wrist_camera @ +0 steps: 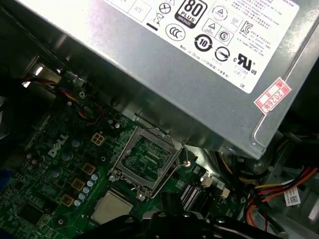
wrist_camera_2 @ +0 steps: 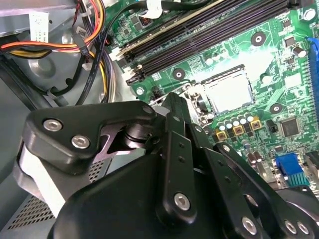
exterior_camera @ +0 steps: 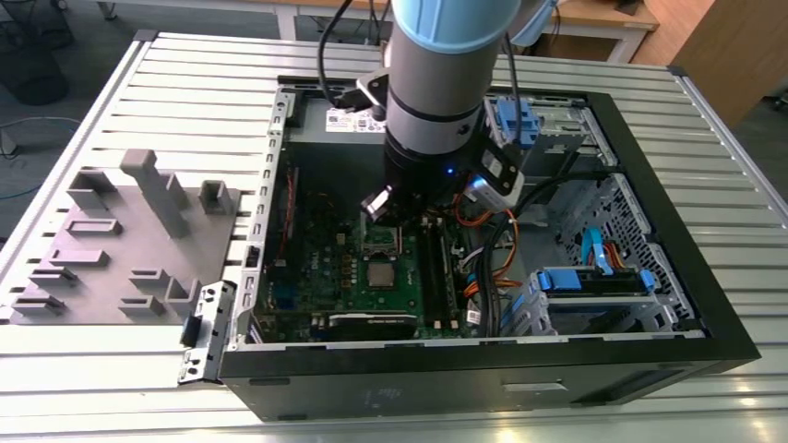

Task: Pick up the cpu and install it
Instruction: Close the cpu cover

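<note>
The cpu (exterior_camera: 386,274) is a small pale silver square lying flat in its black socket on the green motherboard (exterior_camera: 332,277) inside the open computer case. It also appears in both wrist views (wrist_camera_2: 227,92) (wrist_camera: 110,206). Right beside it, the silver metal socket frame (wrist_camera: 147,162) is swung open. My gripper (exterior_camera: 394,214) hangs over that frame, a short way from the cpu and above the board. Its black linkage (wrist_camera_2: 172,107) blocks much of the second wrist view, and I see nothing held in it.
A silver power supply (wrist_camera: 199,64) sits close above the socket area. Orange, yellow and black cables (wrist_camera_2: 89,45) run beside the memory slots (wrist_camera_2: 209,35). A drive cage with blue parts (exterior_camera: 591,277) fills the case's right side. Grey plastic blocks (exterior_camera: 124,240) stand on the slatted table at the exterior view's left.
</note>
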`<state>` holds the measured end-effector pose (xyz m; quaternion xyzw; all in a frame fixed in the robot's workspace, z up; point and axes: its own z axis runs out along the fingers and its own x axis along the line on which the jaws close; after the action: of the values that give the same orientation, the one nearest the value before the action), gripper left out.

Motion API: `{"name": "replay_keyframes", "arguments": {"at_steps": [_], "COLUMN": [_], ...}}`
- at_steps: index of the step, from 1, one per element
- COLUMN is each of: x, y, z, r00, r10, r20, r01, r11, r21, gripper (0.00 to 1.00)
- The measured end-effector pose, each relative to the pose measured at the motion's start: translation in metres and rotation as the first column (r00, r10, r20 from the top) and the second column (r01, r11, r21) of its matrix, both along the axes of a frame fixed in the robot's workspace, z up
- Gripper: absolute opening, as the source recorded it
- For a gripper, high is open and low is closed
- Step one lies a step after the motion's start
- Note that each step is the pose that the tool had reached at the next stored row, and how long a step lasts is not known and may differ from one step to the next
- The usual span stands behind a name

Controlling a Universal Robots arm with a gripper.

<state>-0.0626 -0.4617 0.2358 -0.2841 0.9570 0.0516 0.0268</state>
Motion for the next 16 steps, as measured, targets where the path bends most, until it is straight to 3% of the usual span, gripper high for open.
{"name": "replay_keyframes", "arguments": {"at_steps": [8,16], "x": [0.0019,0.0057], "y": [0.0002,0.0004], "z": [-0.0001,-0.0023], "r00": [1.0000,0.9971], "r10": [0.004,0.076], "r20": [0.0000,0.0000], "r01": [-0.004,-0.076], "r11": [1.0000,0.9971], "r21": [0.0010,0.0012], "gripper": [0.11,0.11]}}
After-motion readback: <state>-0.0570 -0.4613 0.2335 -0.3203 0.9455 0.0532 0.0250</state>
